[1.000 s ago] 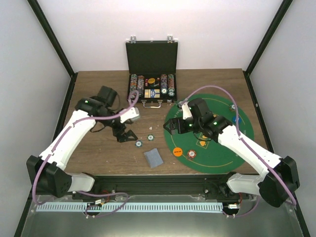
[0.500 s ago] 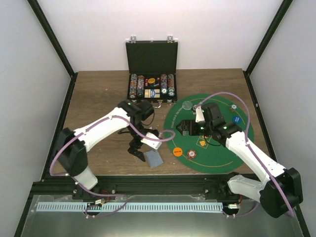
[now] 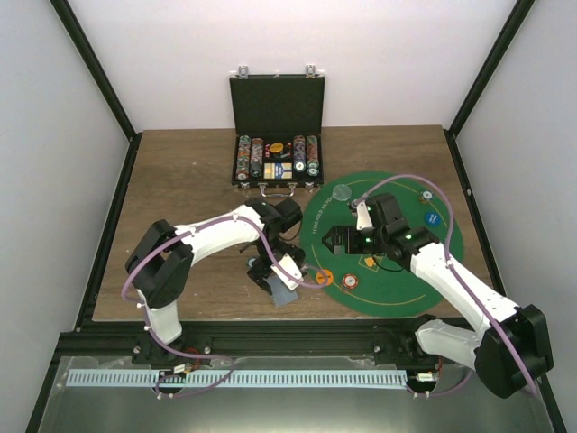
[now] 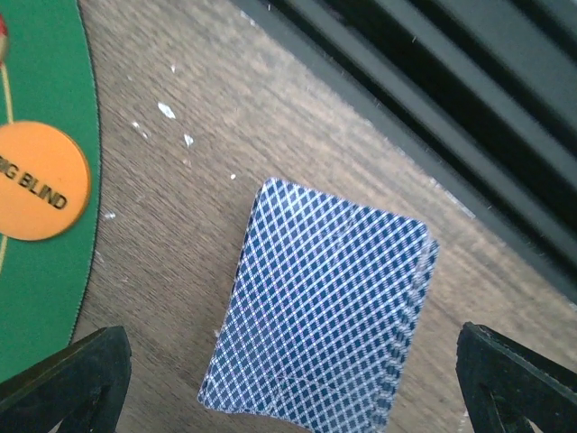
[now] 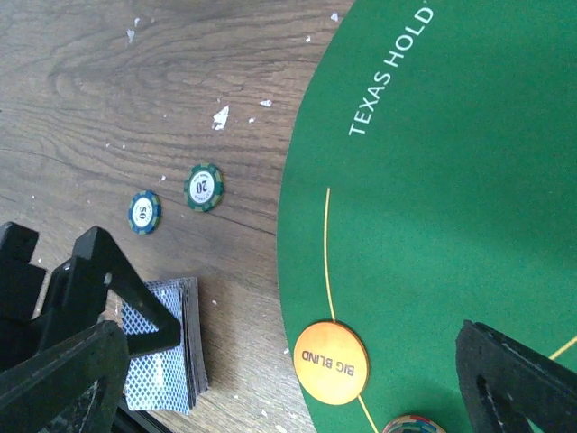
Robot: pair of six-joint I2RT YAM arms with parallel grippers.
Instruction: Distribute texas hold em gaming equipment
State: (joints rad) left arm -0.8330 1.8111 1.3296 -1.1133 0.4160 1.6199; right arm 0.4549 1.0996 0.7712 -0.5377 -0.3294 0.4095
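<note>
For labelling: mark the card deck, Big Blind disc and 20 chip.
card deck (image 4: 320, 311), left wrist view, patterned back
Big Blind disc (image 5: 332, 363), right wrist view, face centre
20 chip (image 5: 204, 188), right wrist view, centre

A deck of playing cards (image 4: 320, 311) with blue diamond-patterned backs is lying flat on the wooden table (image 4: 171, 63), its cards slightly offset along one side. The left gripper (image 4: 288, 388) is hanging over it with its black fingertips (image 4: 68, 379) spread wide, one on either side of the deck and neither touching it. To the right an orange BIG BLIND disc (image 4: 36, 180) is sitting on the green felt mat (image 4: 50, 81) close to its rim, while black frame rails (image 4: 451, 81) are running along the table's near edge.
</note>
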